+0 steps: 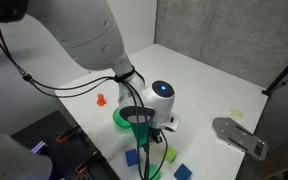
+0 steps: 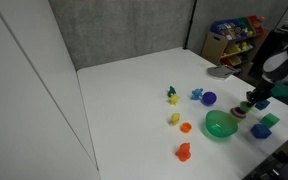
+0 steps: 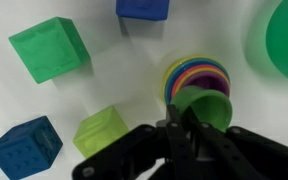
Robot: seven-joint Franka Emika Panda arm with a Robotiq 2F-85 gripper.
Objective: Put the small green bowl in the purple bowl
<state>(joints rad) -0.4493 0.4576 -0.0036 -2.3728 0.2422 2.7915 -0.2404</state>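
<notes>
The robot's hand (image 3: 189,122), its grip closed on a small green cup, hovered over a rainbow stack of plastic cups (image 3: 196,80); the round bright green plastic bowl (image 3: 287,40) sat untouched at two o'clock. Opening too soon risked leaving the small round purple dish (image 2: 209,98) unfilled.

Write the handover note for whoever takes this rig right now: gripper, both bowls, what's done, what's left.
The gripper is a little way above the table, over a stack of coloured cups. Its jaws are nearly shut. It holds the small green bowl.
The small green bowl is in the gripper, above the stack.
The purple bowl is in the top of the stack, just under the small green bowl.
Done: the small green bowl is grasped and lifted.
Left: set the small green bowl in the purple bowl.
</notes>
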